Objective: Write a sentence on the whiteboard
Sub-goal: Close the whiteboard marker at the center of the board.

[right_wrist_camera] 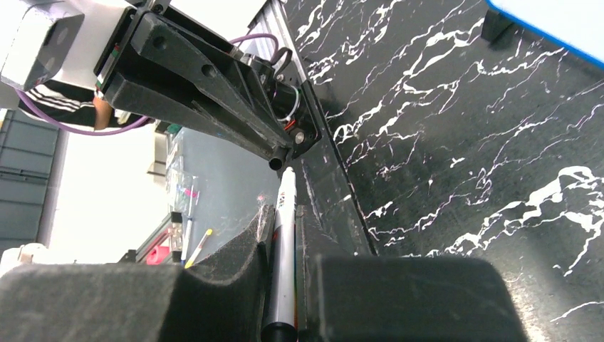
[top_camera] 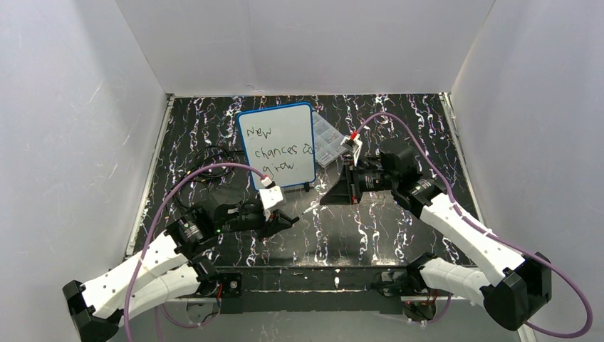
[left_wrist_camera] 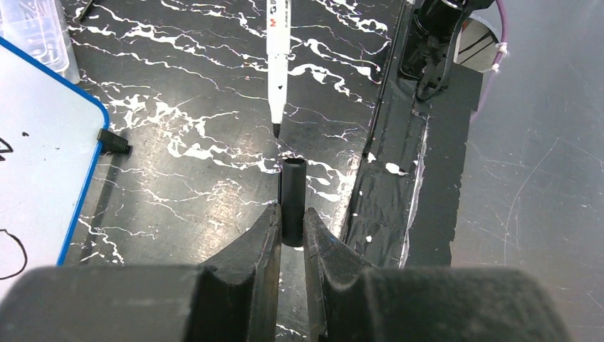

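The whiteboard (top_camera: 278,121), blue-framed, stands propped at the back middle of the table. On it is the sentence (top_camera: 274,151) in black, in three lines: "New chances to grow". My left gripper (left_wrist_camera: 291,214) is shut on a black marker cap (left_wrist_camera: 293,192), whose open end points away from the wrist. My right gripper (right_wrist_camera: 283,214) is shut on the white marker (right_wrist_camera: 285,228). The marker's bare tip (left_wrist_camera: 276,130) points at the cap's mouth with a small gap between them. In the top view the two grippers face each other in front of the board, left (top_camera: 288,219) and right (top_camera: 329,198).
A clear plastic compartment box (top_camera: 326,142) lies just right of the board. A black foot (left_wrist_camera: 114,141) props the board's lower corner. A black taped strip (left_wrist_camera: 406,164) runs along the table's near edge. White walls enclose the table on three sides.
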Controlling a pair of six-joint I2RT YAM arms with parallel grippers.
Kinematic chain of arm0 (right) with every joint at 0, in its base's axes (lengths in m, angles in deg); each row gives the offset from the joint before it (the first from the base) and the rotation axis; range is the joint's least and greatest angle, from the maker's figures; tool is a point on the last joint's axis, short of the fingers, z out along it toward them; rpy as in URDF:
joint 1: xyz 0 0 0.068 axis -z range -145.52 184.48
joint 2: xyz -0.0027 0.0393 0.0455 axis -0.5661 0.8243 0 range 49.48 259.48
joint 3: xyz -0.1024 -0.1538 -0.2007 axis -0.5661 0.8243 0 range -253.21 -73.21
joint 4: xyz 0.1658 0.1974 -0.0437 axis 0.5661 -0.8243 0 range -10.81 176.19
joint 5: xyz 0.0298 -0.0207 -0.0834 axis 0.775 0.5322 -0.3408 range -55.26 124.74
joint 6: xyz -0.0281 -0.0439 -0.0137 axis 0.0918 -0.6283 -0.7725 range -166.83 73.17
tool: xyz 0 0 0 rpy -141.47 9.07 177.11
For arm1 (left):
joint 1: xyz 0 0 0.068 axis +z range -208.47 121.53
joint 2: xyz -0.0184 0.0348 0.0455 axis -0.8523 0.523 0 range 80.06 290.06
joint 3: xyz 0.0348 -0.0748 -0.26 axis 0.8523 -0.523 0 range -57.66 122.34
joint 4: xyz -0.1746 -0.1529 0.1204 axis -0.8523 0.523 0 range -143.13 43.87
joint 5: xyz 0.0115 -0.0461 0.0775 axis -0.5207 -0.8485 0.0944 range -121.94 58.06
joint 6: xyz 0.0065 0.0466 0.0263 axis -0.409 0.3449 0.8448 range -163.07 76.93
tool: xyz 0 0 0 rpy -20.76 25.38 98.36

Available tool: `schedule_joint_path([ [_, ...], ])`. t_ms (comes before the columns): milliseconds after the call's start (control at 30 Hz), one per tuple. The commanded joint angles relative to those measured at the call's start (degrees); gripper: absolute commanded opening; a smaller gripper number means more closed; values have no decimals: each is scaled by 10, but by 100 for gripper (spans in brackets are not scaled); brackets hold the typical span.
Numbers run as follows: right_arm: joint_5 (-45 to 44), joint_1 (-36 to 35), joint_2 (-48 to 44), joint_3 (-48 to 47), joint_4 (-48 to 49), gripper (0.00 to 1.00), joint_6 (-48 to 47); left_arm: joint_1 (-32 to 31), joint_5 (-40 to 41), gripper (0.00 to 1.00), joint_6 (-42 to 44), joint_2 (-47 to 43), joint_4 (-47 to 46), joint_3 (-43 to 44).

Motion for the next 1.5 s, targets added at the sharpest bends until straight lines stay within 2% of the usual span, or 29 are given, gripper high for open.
schedule_joint_path([
  [0,29,-4,-1,4,2,1,0,1,-28,0,-6,5,-15,-6],
  [1467,46,-15,20,24,48,1,17,1,-30,0,-9,7,-18,-6],
])
